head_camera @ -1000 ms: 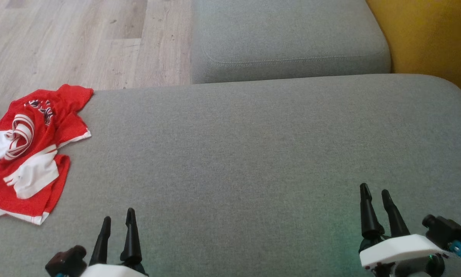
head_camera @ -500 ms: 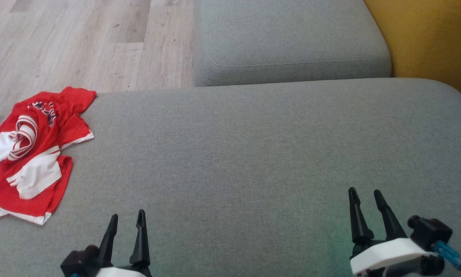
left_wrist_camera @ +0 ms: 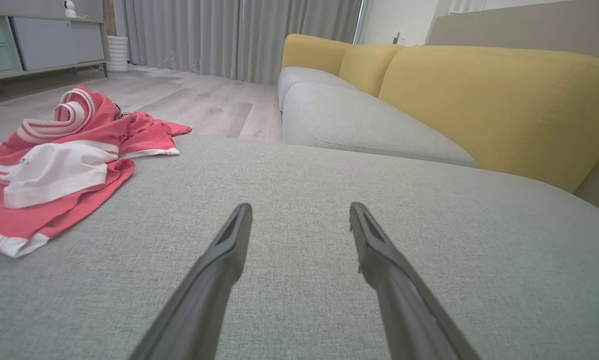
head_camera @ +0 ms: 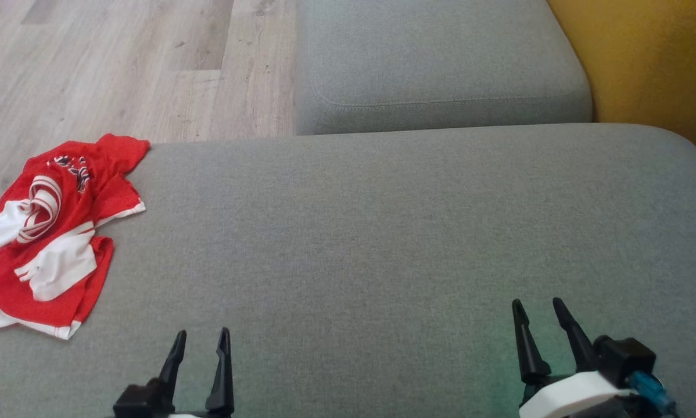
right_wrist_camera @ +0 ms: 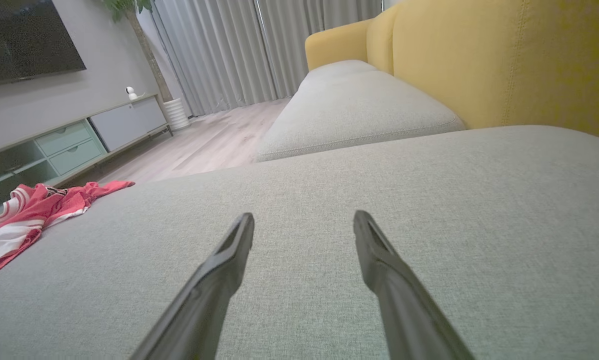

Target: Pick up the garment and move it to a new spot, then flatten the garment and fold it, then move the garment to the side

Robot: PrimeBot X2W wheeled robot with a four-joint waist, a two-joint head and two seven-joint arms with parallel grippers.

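A crumpled red and white garment (head_camera: 51,232) lies at the left edge of the grey sofa cushion (head_camera: 383,232), with a striped collar on top. The left wrist view has the garment (left_wrist_camera: 59,160) at its left, and the right wrist view has the garment (right_wrist_camera: 24,215) far left. My left gripper (head_camera: 203,339) is open low over the cushion, right of the garment and apart from it. My right gripper (head_camera: 537,307) is open at the lower right, empty. Nothing lies between either pair of fingers (left_wrist_camera: 234,235) (right_wrist_camera: 239,245).
A second grey seat cushion (head_camera: 441,58) lies beyond, with a yellow backrest (head_camera: 644,58) at the right. Wooden floor (head_camera: 121,64) shows past the cushion's left and far edge. A TV cabinet (right_wrist_camera: 79,135) and curtains (right_wrist_camera: 239,50) stand further off.
The head view has shifted, so the garment and sofa sit slightly lower and to the right. Both grippers show lower and further right-left inward in the view; both stay open.
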